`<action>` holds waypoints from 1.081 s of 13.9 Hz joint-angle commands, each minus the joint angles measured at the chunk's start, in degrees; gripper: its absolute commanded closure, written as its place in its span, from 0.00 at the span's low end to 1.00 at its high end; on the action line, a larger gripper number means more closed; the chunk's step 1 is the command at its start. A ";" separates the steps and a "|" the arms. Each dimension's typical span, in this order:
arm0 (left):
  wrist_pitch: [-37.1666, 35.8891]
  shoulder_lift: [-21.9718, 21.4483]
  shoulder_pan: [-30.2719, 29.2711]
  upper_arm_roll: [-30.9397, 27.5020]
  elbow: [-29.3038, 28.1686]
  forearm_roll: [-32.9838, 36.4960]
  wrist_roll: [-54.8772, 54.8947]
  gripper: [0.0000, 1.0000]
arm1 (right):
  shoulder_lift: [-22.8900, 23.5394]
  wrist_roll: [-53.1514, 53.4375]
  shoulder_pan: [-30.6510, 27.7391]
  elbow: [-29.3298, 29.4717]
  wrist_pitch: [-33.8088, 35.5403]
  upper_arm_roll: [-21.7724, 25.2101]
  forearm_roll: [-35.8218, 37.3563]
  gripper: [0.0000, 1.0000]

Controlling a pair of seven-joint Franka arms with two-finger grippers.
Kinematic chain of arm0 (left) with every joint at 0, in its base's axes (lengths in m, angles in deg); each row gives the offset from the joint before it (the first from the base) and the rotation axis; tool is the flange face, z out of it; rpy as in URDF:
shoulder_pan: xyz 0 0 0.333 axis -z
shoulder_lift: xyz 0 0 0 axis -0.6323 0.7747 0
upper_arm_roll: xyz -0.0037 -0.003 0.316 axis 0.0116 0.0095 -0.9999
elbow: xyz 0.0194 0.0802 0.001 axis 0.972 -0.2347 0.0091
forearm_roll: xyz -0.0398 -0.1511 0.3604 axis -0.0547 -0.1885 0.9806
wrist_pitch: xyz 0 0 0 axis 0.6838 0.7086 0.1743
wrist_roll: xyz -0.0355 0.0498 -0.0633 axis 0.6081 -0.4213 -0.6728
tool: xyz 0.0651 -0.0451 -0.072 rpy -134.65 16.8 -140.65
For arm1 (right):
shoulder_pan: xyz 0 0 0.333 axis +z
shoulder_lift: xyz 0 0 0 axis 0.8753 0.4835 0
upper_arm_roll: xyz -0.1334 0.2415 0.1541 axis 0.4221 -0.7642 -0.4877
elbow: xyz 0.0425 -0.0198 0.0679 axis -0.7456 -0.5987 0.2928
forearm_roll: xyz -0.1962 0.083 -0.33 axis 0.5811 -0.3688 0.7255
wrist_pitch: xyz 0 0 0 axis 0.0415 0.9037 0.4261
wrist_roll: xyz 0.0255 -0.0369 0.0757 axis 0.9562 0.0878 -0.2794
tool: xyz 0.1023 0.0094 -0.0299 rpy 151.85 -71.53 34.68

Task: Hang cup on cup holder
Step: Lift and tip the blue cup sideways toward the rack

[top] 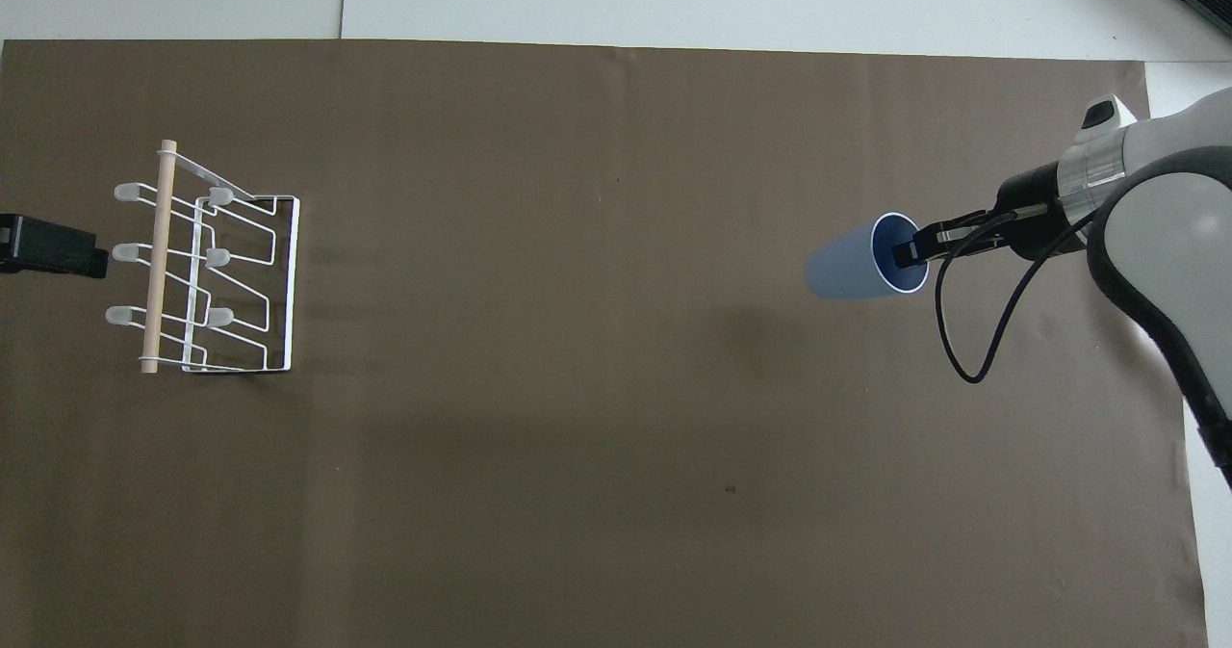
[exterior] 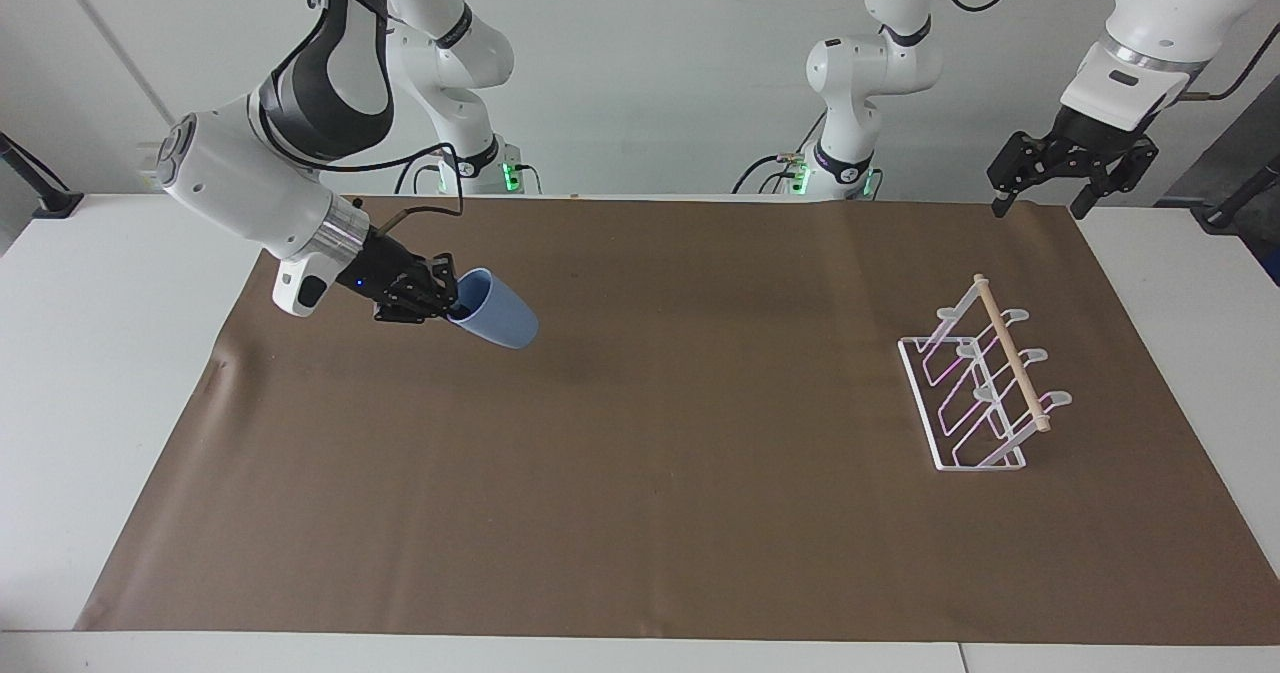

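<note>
The light-blue cup (exterior: 497,321) (top: 852,268) hangs in the air over the brown mat at the right arm's end, tipped partway over with its base swung toward the cup holder. My right gripper (exterior: 447,298) (top: 910,251) is shut on the cup's rim, one finger inside the mouth. The white wire cup holder (exterior: 985,383) (top: 207,277) with its wooden dowel stands on the mat at the left arm's end, nothing on its prongs. My left gripper (exterior: 1040,193) waits open, raised over the mat's edge beside the cup holder; only its tip (top: 53,246) shows in the overhead view.
A brown mat (exterior: 640,473) (top: 577,436) covers most of the white table (exterior: 90,353). A loose black cable (top: 972,340) loops from the right wrist. Nothing else stands on the mat between cup and holder.
</note>
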 commanded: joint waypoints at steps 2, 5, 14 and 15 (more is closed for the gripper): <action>-0.38 -1.21 -0.81 0.36 -0.96 -0.15 0.54 0.00 | -0.69 -1.32 -0.87 -0.13 5.39 -0.43 -13.43 1.00; -0.38 -1.21 -0.81 0.36 -1.05 -0.15 0.54 0.00 | -1.48 -0.53 -1.49 -1.00 8.91 -0.43 -21.62 1.00; -0.38 -1.21 -0.89 0.36 -1.05 -0.15 0.54 0.00 | -5.97 2.73 -0.18 -12.87 7.79 -0.43 -44.49 1.00; -0.38 -1.21 -0.89 0.36 -1.05 -0.15 0.54 0.00 | -6.23 2.81 0.44 -13.13 6.74 -0.43 -45.72 1.00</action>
